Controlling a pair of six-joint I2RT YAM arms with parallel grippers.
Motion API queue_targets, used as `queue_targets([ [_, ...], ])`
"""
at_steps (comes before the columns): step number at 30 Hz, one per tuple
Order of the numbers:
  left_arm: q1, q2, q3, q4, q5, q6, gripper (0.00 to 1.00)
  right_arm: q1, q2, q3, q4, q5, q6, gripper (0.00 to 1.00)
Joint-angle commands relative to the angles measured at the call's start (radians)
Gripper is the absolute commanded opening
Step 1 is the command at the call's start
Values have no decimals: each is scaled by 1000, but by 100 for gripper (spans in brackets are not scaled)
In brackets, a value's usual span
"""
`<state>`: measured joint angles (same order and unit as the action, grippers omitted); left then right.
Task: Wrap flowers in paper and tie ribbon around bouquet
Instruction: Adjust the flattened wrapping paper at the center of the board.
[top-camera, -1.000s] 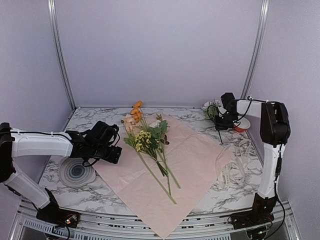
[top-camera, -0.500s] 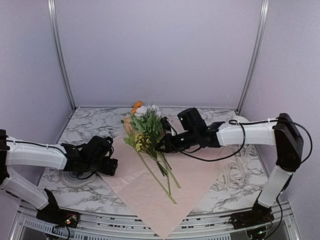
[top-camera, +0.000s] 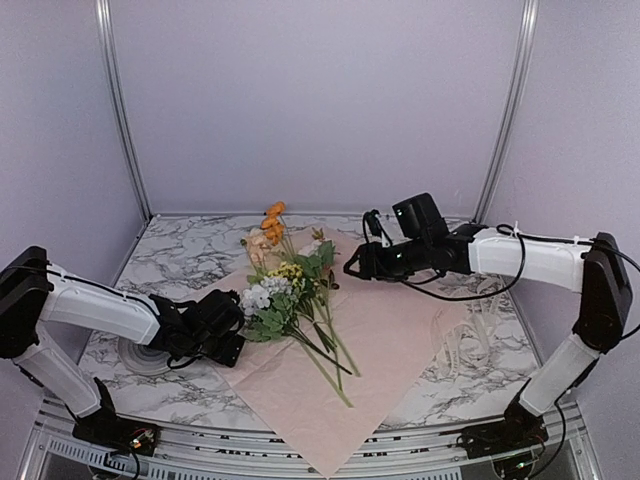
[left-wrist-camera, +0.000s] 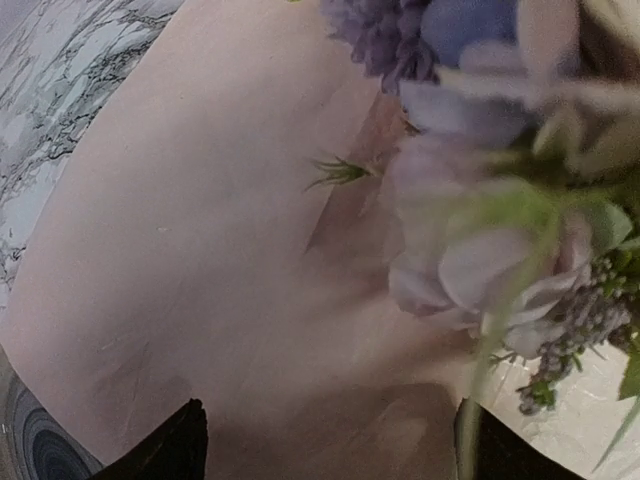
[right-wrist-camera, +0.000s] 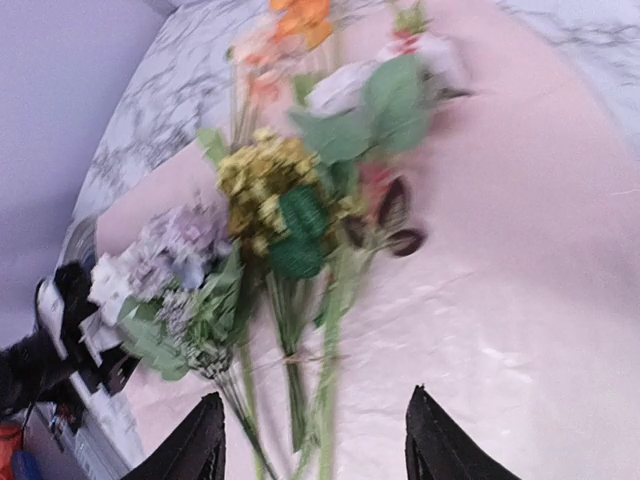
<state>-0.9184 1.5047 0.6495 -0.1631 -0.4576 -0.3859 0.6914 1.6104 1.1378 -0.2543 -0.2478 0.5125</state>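
flowers (top-camera: 297, 292) on paper (top-camera: 400, 320), ribbon (top-camera: 470, 335) right of paper, disc (top-camera: 132, 360) left of paper

Stretched out low from the left, elbow bent well behind the jaws, with the left gripper (top-camera: 236, 338) spread wide and nothing clamped between its tips. Reaching across from the right and held higher, forearm near level behind the jaws, with the right gripper (top-camera: 352, 268) parted too and gripping nothing.
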Motion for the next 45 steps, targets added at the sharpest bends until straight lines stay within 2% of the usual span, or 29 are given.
queue_targets([
  [1, -5, 63, 78, -36, -45, 33, 86, -160, 67, 20, -142, 124, -130, 58],
  [6, -4, 102, 168, -39, -100, 76, 88, -273, 164, 18, -98, 147, -180, 57],
  [10, 2, 194, 268, -51, -127, 144, 89, -326, 234, 5, -57, 146, -190, 56],
  [24, 180, 516, 649, 6, -135, 403, 91, -342, 390, 46, -2, 219, -205, 55],
  [29, 215, 554, 758, 6, -169, 445, 93, -355, 429, 111, -34, 268, -235, 56],
  [34, 218, 492, 764, 10, -143, 461, 96, -356, 374, 136, -60, 298, -302, 55],
  [41, 219, 375, 618, 9, -52, 428, 99, -273, 227, 100, -39, 236, -364, 54],
  [43, 219, 347, 573, -1, -41, 417, 99, -223, 211, 85, -30, 193, -372, 50],
  [45, 219, 297, 522, -20, -9, 382, 99, -183, 216, 75, -28, 149, -360, 39],
])
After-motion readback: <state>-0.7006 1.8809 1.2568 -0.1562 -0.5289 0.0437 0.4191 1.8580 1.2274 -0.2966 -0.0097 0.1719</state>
